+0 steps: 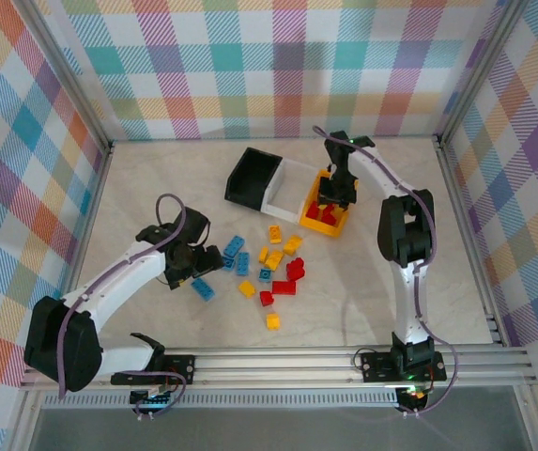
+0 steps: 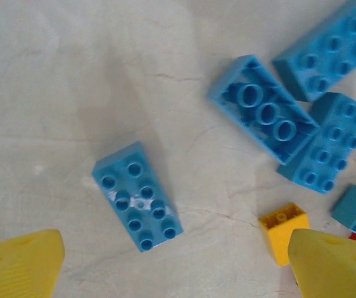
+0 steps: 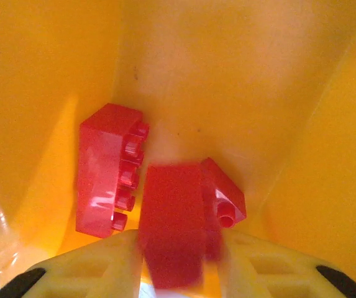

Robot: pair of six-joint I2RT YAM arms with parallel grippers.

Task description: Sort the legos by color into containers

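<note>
Left gripper [image 1: 198, 265]: low over the pale table [image 1: 156, 178], at the left edge of the loose legos, jaws spread wide, gripping nothing. From the left wrist: an 8-stud blue brick [image 2: 137, 195], studs up, alone on the table between the yellow fingertips [image 2: 22, 267], touching neither. Right of it, 3 more blue bricks [image 2: 264, 118] bunched together, 1 turned hollow side up. A small yellow brick [image 2: 283, 230] just beside the right-hand fingertip.

Right gripper [image 1: 334, 199]: down inside the yellow-orange bin [image 1: 332, 229], the right end of a joined row of 3, with the white bin [image 1: 287, 188] in the middle and the black bin [image 1: 248, 183] at the left. From the right wrist: a blurred red brick [image 3: 171, 230] between the gripper's fingertips [image 3: 84, 267]; cannot tell whether pinched or loose. On the bin floor, 2 further red ones: a long red brick [image 3: 106, 174] on its side, and a small red brick [image 3: 227, 195] partly hidden behind the blurred one.

In front of the bins: yellow legos [image 1: 275, 235], red legos [image 1: 284, 287] and blue legos [image 1: 234, 249], mixed, scattered on the table between the arms.
</note>
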